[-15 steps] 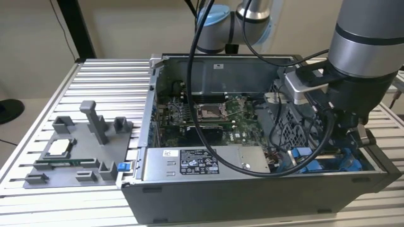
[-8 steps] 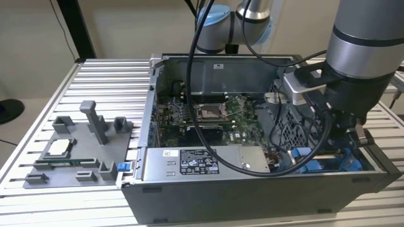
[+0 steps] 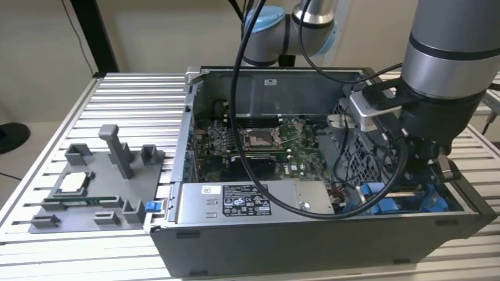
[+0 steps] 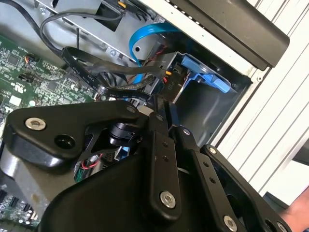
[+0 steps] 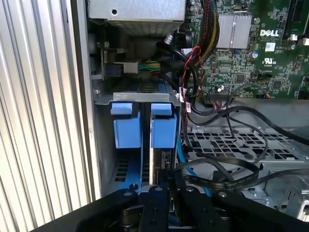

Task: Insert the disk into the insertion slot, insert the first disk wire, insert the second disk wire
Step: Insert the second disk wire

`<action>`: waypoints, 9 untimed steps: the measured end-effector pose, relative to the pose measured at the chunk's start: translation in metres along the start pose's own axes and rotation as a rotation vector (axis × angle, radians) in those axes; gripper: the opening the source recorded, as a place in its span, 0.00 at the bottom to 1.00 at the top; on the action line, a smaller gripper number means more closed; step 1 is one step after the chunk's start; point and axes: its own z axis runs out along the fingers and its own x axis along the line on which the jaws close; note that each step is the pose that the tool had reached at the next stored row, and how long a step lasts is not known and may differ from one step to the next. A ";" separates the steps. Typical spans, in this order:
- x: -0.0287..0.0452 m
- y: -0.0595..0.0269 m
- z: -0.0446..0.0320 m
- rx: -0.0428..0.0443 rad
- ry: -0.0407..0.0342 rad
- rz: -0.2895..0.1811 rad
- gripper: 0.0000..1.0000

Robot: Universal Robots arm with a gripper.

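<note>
Black cables (image 5: 227, 169) (tangled) crowd the insertion slot (image 5: 140, 96).

Even, soft indoor light; case interior shadowed, close black linkage slightly blurred.

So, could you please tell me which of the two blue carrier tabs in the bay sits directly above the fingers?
The tab nearer the motherboard; the fingers line up under it, while the other tab sits beside the case wall.

white logo (image 5: 270, 33) on the motherboard (image 5: 275, 67)
</note>
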 end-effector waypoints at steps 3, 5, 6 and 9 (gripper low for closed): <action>-0.0001 0.0001 0.0006 0.0000 0.0000 0.000 0.00; -0.0001 0.0003 0.0011 0.0000 0.0000 0.000 0.00; -0.0001 0.0004 0.0014 0.0000 0.0000 0.000 0.00; -0.0001 0.0007 0.0027 0.0000 0.0000 0.000 0.00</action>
